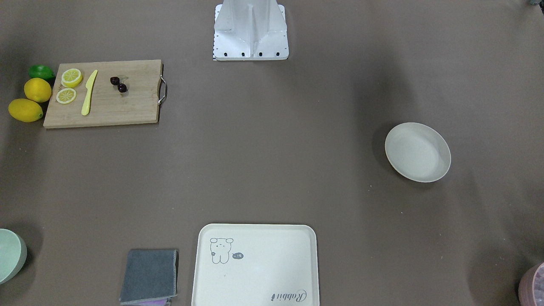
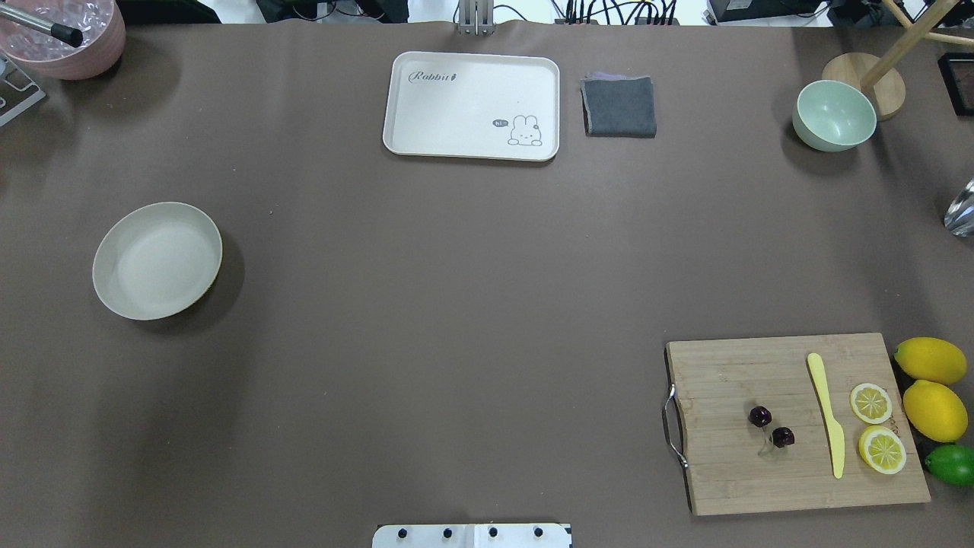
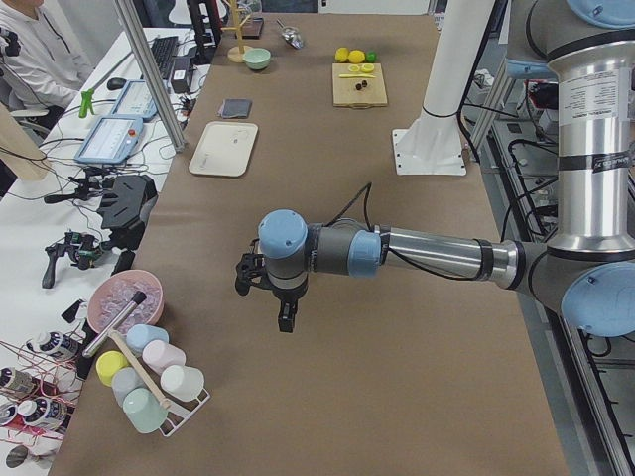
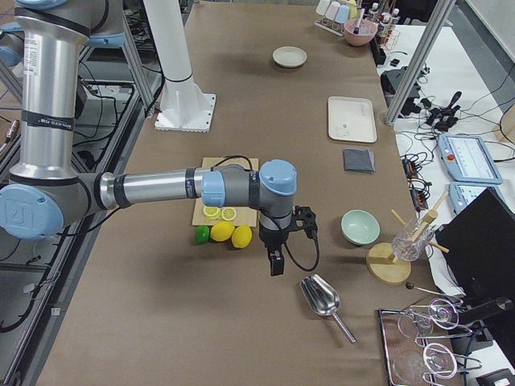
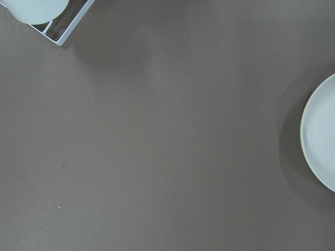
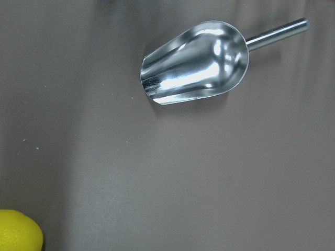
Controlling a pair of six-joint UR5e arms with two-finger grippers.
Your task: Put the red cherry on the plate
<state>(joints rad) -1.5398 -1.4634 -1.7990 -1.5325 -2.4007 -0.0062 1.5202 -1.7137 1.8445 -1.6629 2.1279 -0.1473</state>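
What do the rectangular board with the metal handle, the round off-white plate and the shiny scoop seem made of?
The rectangular board looks wooden, maybe bamboo: matte tan strips with grain. The round off-white plate seems plastic or melamine, possibly ceramic: smooth, matte, no glare. The shiny scoop is polished metal, likely steel: mirror-like reflections.

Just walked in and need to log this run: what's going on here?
Nothing is being handled yet. Two red cherries lie on the cutting board on the robot's right side; the plate sits empty on its left. The left gripper hangs over bare table near the plate, the right gripper over the table near the lemons. Whether their jaws are open cannot be told.
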